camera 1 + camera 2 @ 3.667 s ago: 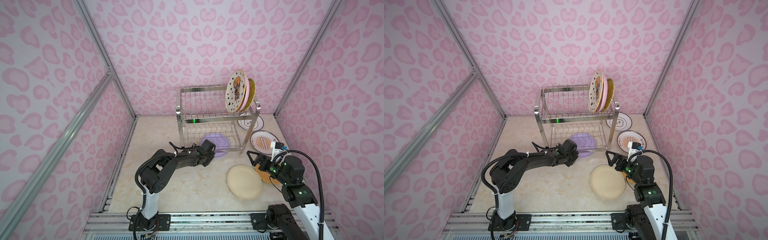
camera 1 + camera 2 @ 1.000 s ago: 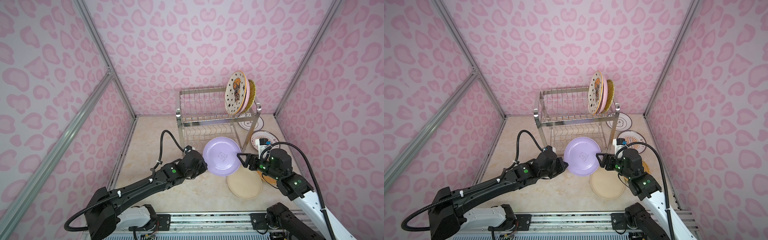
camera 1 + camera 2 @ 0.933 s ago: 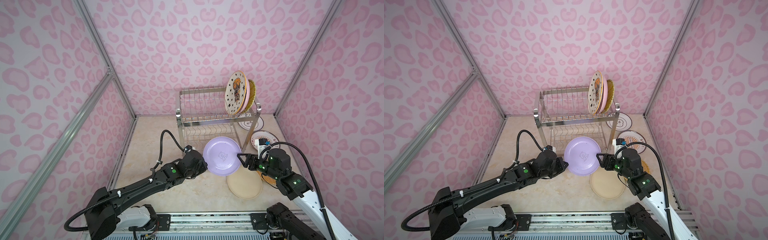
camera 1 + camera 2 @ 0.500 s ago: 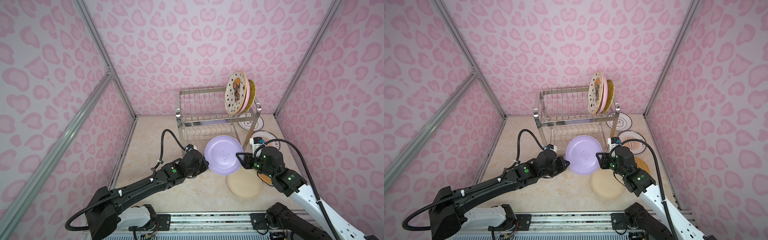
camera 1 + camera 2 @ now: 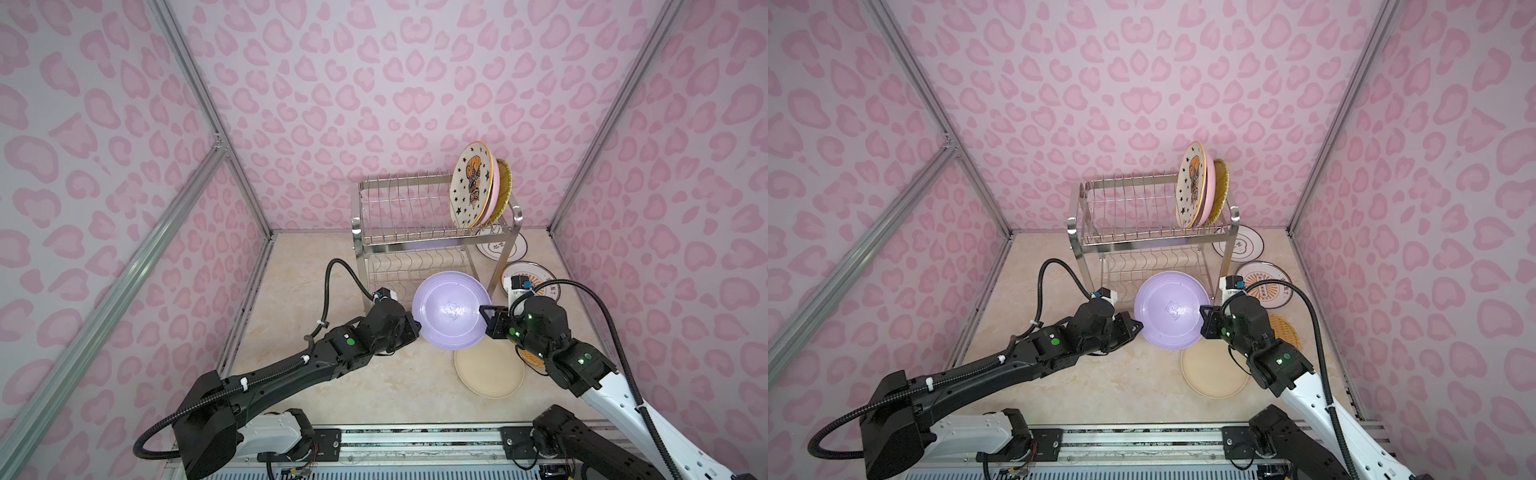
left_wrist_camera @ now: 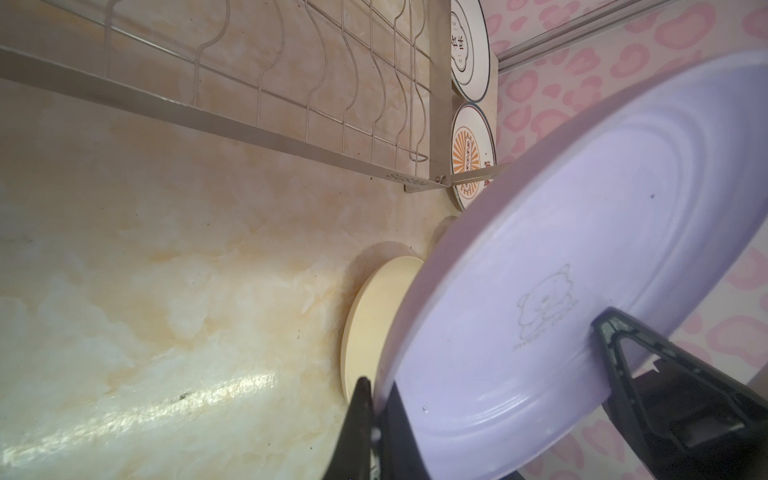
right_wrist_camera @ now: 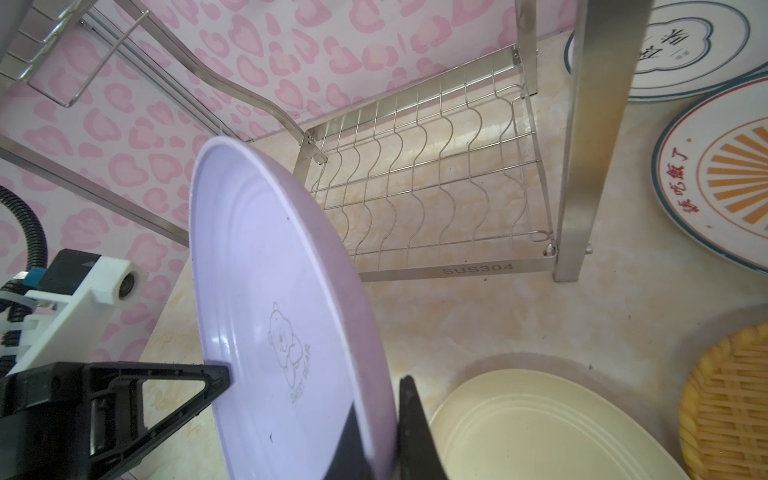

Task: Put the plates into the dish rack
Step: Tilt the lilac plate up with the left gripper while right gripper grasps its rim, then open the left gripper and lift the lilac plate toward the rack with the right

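Caught between two arms above the counter (image 5: 316, 299), just in front of the lower tier of the dish rack (image 5: 415, 239). Gripping the lilac plate (image 5: 451, 309) at its left rim with the left gripper (image 5: 415, 327), closed down narrow on the edge. Gripping the opposite rim with the right gripper (image 5: 484, 318), clamped just as narrow. Borne out in the wrist views: dark fingers (image 6: 359, 415) pinching either side of the rim on the left, dark fingers (image 7: 411, 415) doing the same on the right. Held clear of the surface and tipped up, showing a ringed face and a faint bear outline in both top views.

Loaded at the right end of the rack's top tier with the star-patterned plate (image 5: 471, 185), the pink plate (image 5: 1209, 193) right behind it and the racked wicker plate (image 5: 505, 187) last, all on edge between the prongs.

Lying flat toward the front right corner of the counter, partly covered by the held plate in both top views: the cream plate (image 5: 490, 374). Just beside it toward the right edge, half hidden by the right arm: the loose wicker plate (image 5: 1283, 330). Farther back along the right edge, beside the rack's right legs: the sunburst printed plate (image 5: 1273, 296) and, near the back right corner, the second printed plate (image 5: 1241, 247).
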You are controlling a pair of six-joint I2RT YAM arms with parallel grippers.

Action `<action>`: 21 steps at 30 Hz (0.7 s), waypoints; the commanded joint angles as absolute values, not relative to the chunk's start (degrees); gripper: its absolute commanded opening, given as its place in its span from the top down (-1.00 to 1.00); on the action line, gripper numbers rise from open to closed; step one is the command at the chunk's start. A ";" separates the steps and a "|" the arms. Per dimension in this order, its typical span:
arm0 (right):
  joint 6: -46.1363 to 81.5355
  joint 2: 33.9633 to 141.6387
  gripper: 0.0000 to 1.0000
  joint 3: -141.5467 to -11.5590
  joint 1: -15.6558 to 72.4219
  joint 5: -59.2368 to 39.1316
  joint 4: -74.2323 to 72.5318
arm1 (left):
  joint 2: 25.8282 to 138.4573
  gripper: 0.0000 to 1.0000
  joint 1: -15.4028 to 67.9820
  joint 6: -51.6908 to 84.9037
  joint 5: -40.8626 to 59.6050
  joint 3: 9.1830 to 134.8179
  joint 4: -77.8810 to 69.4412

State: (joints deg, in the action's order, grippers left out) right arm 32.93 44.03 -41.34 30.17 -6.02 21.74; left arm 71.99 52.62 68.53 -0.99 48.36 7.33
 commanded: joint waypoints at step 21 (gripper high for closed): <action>30.82 34.37 1.00 -50.07 31.46 -5.57 28.56 | 60.06 -0.76 52.56 60.04 -5.08 45.65 5.60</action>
State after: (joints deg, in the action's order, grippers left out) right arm 32.27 35.77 -48.64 31.40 -5.37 28.71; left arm 62.43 52.66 62.30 -0.86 46.41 4.60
